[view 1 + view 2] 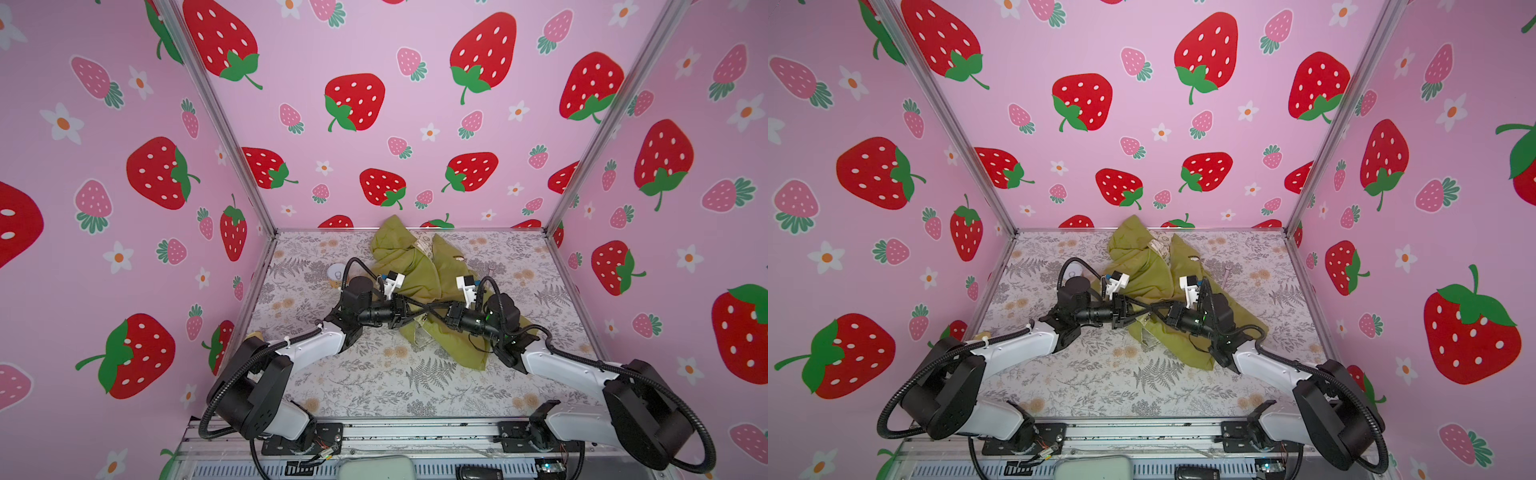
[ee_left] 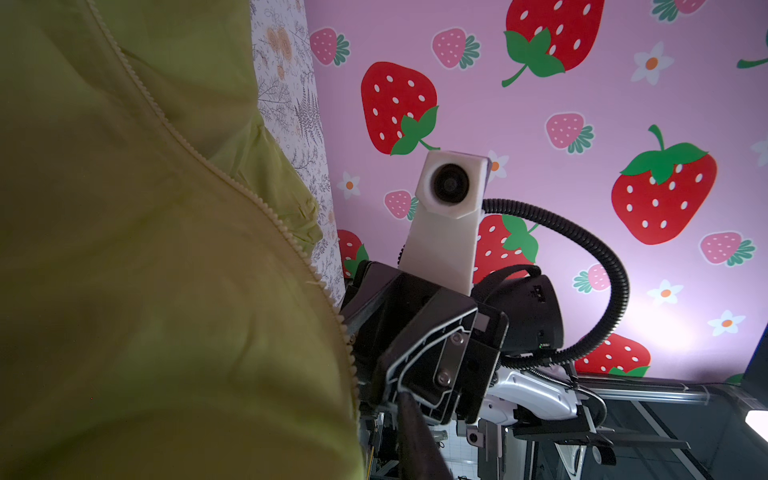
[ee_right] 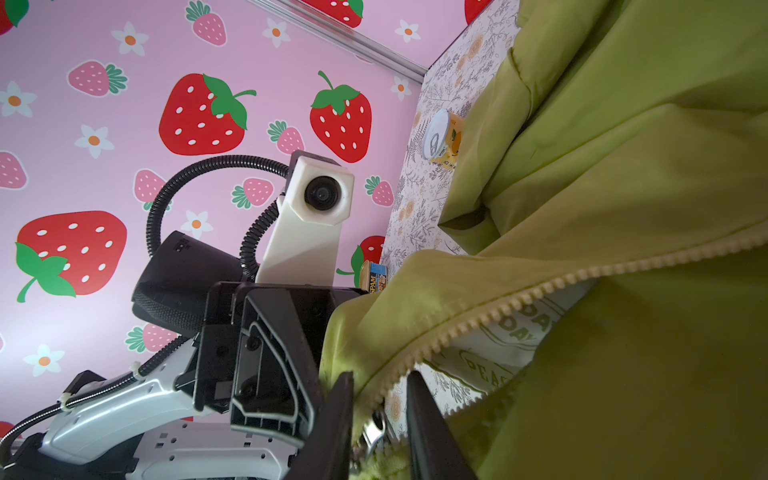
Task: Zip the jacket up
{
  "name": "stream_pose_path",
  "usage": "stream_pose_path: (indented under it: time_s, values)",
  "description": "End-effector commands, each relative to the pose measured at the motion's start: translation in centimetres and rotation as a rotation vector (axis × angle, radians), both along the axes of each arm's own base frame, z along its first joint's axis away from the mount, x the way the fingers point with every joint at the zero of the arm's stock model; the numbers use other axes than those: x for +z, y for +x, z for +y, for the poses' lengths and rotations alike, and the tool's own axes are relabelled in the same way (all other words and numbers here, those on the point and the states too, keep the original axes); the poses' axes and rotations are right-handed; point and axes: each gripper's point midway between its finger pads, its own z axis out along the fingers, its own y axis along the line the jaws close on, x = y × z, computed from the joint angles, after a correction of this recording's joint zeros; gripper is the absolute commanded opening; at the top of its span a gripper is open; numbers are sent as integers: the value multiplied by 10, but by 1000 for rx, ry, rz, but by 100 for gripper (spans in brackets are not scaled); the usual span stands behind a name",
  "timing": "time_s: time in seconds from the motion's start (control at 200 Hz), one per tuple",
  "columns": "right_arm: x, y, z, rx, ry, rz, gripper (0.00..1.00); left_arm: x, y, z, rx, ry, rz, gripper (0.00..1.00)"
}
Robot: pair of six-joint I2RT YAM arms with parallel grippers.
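Observation:
The olive-green jacket [image 1: 415,266] [image 1: 1150,266] lies crumpled at the middle back of the table, hood toward the far wall. Both arms meet over its front opening. My left gripper [image 1: 420,312] [image 2: 374,415] is shut on one front edge: one dark finger [image 2: 415,440] shows, the other is behind the fabric [image 2: 166,291]. Cream zipper teeth [image 2: 232,183] run along that edge. My right gripper [image 1: 428,311] [image 3: 380,399] is slightly open round the other zipper edge [image 3: 540,291], with the metal slider [image 3: 374,432] between its fingers. Cream printed lining [image 3: 478,370] shows inside.
A white-lidded cup [image 1: 336,276] [image 3: 440,139] lies left of the jacket behind the left arm. A small tin [image 3: 374,278] sits near the table's left edge. Strawberry-print walls [image 1: 374,124] close in three sides. The floral tablecloth [image 1: 395,374] covers the table.

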Motion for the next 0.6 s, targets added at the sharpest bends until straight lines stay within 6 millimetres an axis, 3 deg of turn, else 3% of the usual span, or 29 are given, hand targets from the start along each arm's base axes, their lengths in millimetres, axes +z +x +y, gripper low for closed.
stream_pose_path:
  time_s: [0.0, 0.595]
  values:
    - [7, -2, -2, -8, 21, -15, 24, 17, 3, -6, -29, -33, -41, 26]
    - [5, -4, 0, 10, 50, 3, 16, 17, 4, -7, -27, -38, -41, 26]
